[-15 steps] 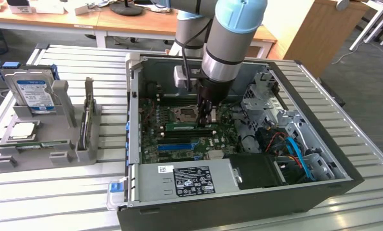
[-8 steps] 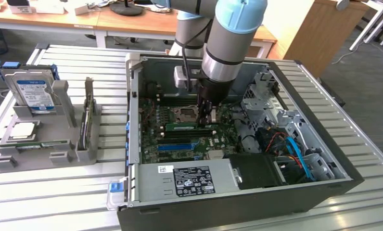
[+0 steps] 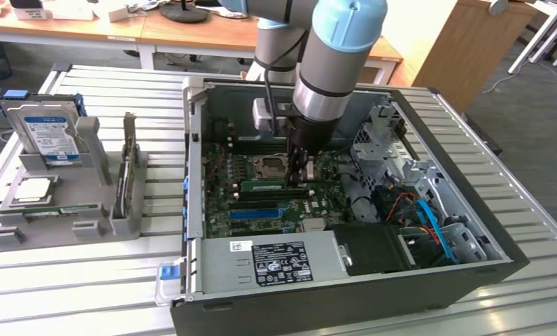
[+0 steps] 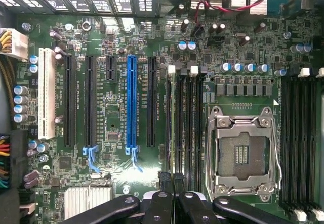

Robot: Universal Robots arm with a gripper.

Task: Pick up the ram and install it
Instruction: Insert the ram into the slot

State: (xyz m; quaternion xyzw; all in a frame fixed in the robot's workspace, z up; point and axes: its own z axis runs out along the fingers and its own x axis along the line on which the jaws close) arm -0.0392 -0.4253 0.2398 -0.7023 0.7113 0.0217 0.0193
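The ram (image 4: 172, 123) shows edge-on as a thin green strip standing in a black memory slot beside the empty processor socket (image 4: 242, 155). In the exterior view the ram (image 3: 259, 186) lies along the slots on the motherboard, inside the open computer case (image 3: 502, 241). My gripper (image 4: 172, 177) reaches down into the case, with its black fingers (image 4: 163, 204) pinched together on one end of the stick. From outside, the gripper (image 3: 302, 176) hangs just over the slots, to the right of the socket (image 3: 272, 166).
A grey holder tray (image 3: 36, 234) at the exterior view's left carries a blue-labelled hard drive (image 3: 50, 136) and a square silver processor (image 3: 31, 190). Drive cages and cables (image 3: 428, 217) crowd the case's right side. The power supply (image 3: 278, 260) sits at its front.
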